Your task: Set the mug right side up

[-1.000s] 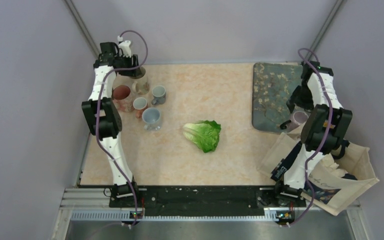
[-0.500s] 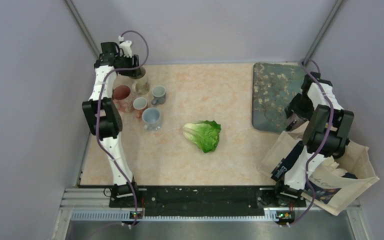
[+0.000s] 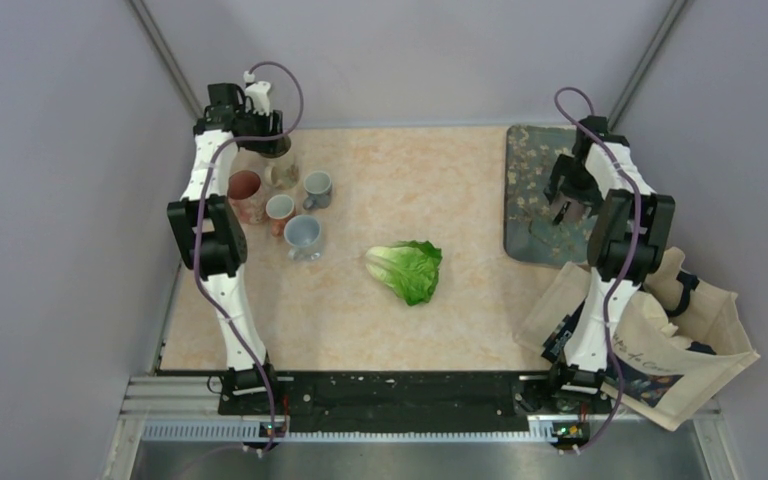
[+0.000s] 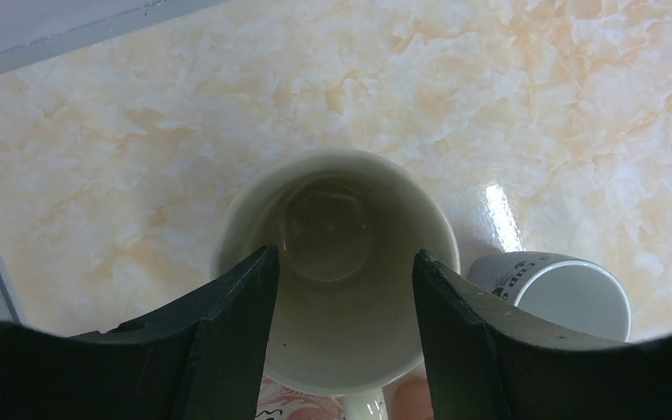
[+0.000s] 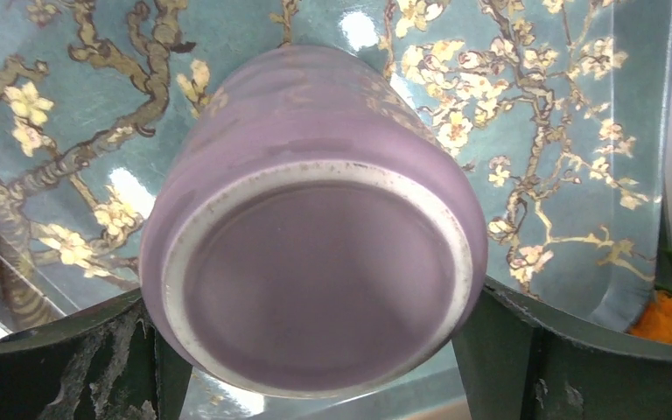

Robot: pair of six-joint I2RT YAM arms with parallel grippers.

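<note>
A purple mug (image 5: 315, 219) fills the right wrist view with its base facing the camera, so it is bottom up. My right gripper (image 5: 315, 297) is open around it, a finger at each side, above the blue floral tray (image 5: 569, 131). From above, the right gripper (image 3: 567, 205) hangs over the tray (image 3: 535, 170) and partly hides the mug. At the back left, my left gripper (image 4: 341, 258) is open and hovers over an upright cream mug (image 4: 341, 219), with its mouth facing up. In the top view the left gripper (image 3: 263, 142) stands just behind that mug (image 3: 282, 172).
A red-brown mug (image 3: 245, 190), a small pink one (image 3: 280, 208), a grey one (image 3: 317, 187) and a blue-grey one (image 3: 302, 235) cluster at the left. A lettuce (image 3: 407, 270) lies mid-table. A canvas bag (image 3: 660, 345) sits at the near right.
My right arm has swung from the tray's near right corner toward the back, over the tray, taking the purple mug along. The left arm has barely shifted.
</note>
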